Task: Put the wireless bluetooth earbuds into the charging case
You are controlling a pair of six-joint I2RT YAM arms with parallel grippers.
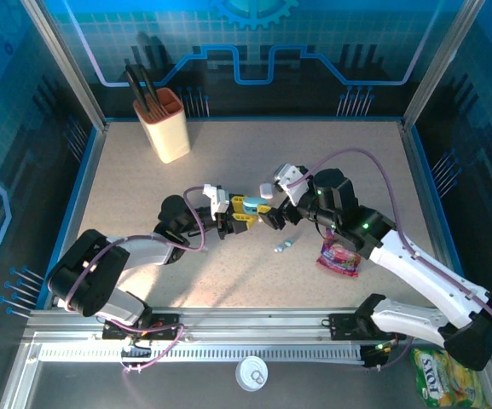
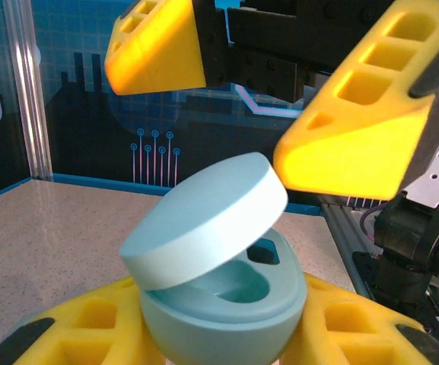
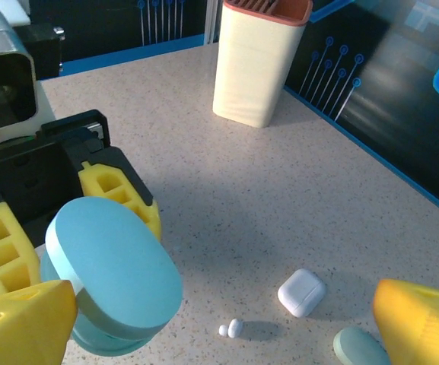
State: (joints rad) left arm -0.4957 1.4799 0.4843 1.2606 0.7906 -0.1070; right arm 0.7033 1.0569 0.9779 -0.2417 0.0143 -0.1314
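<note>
Light-blue, pebble-shaped plastic charging case (image 2: 227, 304) is sitting clamped in the left gripper (image 1: 242, 213), lid ajar, wells seemingly empty. The right gripper (image 2: 257, 91) is hovering wide open over it. Tiny light-blue earbuds (image 3: 231, 328) are lying on the speckled tabletop (image 3: 280, 190), awaiting insertion.

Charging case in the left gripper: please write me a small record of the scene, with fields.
case: light-blue charging case, lid half open, no earbud visible inside
left gripper: shut on the charging case
right gripper: open, close to the lid
earbuds: small, light-blue, lying on the table near a white case
task step: earbuds not yet inserted
</note>
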